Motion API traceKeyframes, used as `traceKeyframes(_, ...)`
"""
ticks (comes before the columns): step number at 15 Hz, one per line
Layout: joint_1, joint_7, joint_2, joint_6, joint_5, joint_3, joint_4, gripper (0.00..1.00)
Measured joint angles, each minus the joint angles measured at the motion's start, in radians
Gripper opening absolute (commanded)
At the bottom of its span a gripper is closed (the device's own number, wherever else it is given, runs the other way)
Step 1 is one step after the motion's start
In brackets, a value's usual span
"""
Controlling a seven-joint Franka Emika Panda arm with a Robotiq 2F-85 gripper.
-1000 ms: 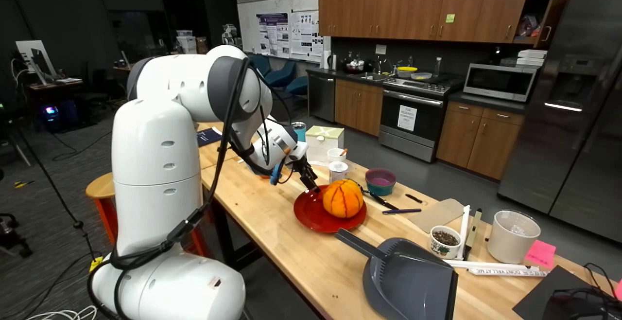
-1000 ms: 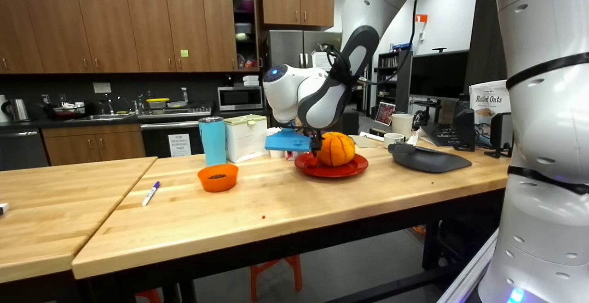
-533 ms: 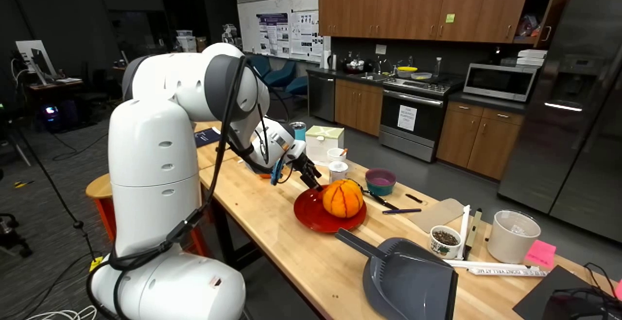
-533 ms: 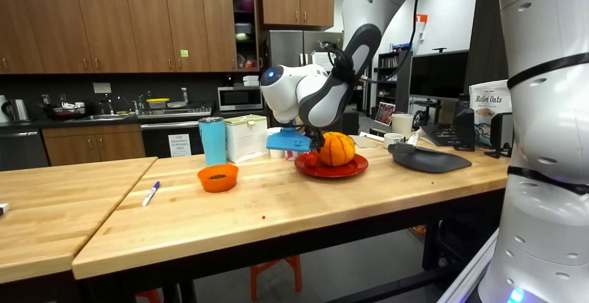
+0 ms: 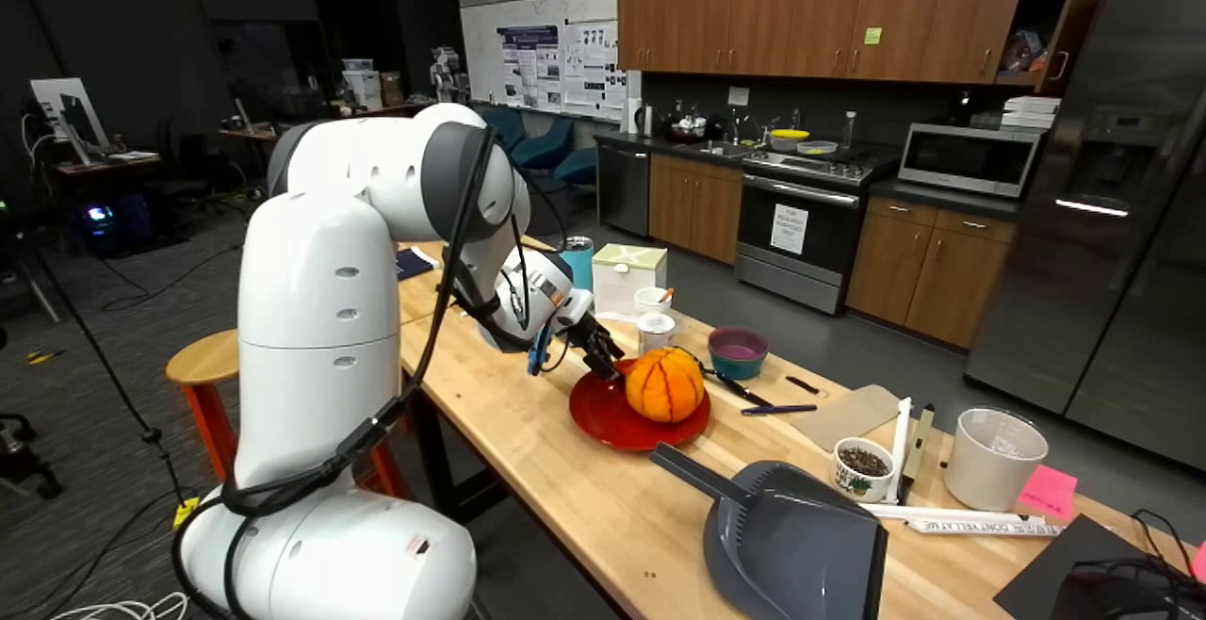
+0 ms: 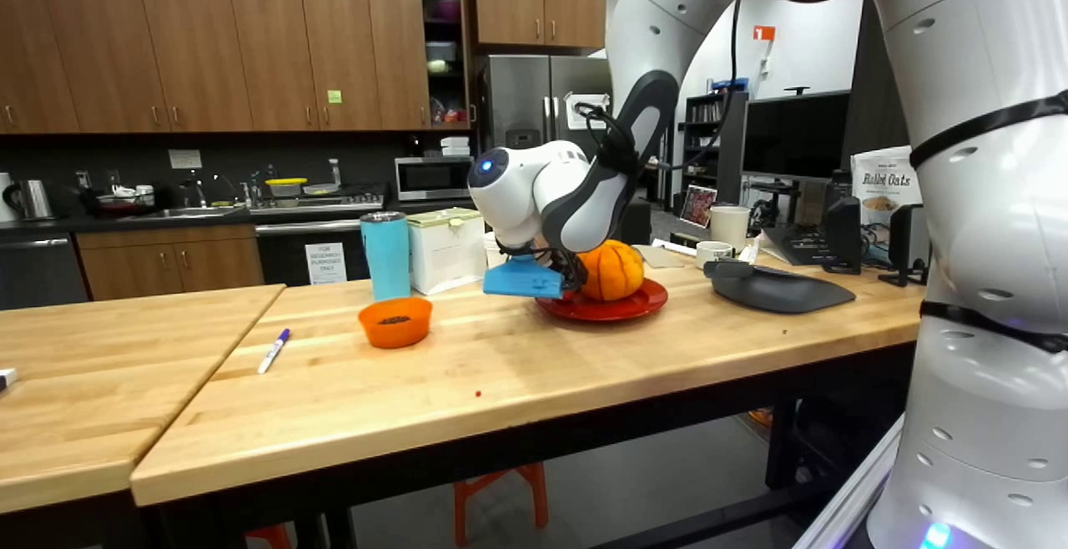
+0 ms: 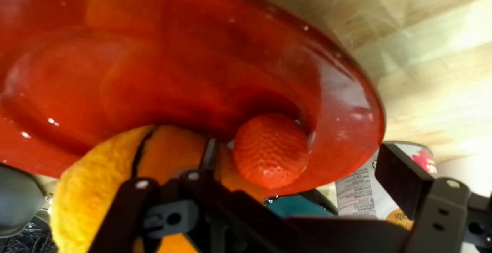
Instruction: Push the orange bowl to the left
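Observation:
The orange bowl (image 6: 395, 325), with dark bits inside, sits on the wooden table left of the red plate (image 6: 638, 307) in an exterior view. It is out of the wrist view, and behind the arm in the remaining view. Well apart from the bowl, my gripper (image 7: 298, 149) reaches down over the plate's edge, its fingers (image 7: 401, 180) spread wide. Between them in the wrist view lies a small red dimpled ball (image 7: 271, 149) resting on the plate; neither finger visibly grips it. One finger overlaps the ribbed orange pumpkin-like ball (image 7: 92, 180), so contact there is unclear.
Close behind the plate stand a white can (image 5: 656, 330) and a teal-purple bowl (image 5: 738, 352). A blue tumbler (image 6: 386, 255) and a white box (image 6: 446, 253) are behind the orange bowl. A marker (image 6: 274, 351) lies left of it; a grey dustpan (image 5: 801, 535) lies beyond the plate.
The arm has come down and the gripper sits lower at the plate, now covering most of the small red ball in an exterior view. The orange bowl has stayed put.

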Motion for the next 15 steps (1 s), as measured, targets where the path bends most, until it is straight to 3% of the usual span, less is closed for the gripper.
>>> traceKeyframes(7, 0.006, 0.040, 0.045, -0.028, -0.019, 0.001, 0.024, 1.00)
traceKeyframes(15, 0.012, 0.136, 0.051, -0.112, -0.184, 0.003, 0.068, 1.00)
